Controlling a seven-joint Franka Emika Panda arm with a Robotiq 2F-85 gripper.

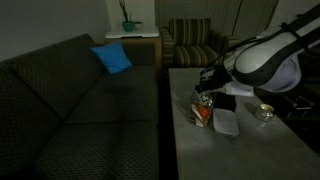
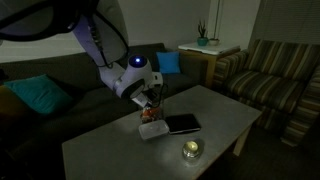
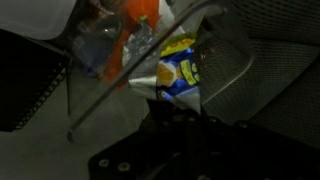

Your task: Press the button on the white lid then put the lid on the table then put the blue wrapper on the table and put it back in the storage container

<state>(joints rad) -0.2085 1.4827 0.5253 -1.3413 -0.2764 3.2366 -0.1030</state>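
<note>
Dim room, with a grey table (image 1: 190, 150) next to the couch (image 1: 70, 90). The claw (image 3: 180, 108) is clenched on the blue wrapper (image 3: 178, 78), just above the storage container (image 1: 203, 113). The white lid (image 1: 226, 124) lies beside the container. The thin wrapper could slip loose, or catch the container's rim and tip it.

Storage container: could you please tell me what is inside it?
The wrist view shows orange and clear packets inside the storage container, and a blue-and-yellow wrapper pinched in the shut gripper at its rim. Whatever lies beneath them is covered.
</note>
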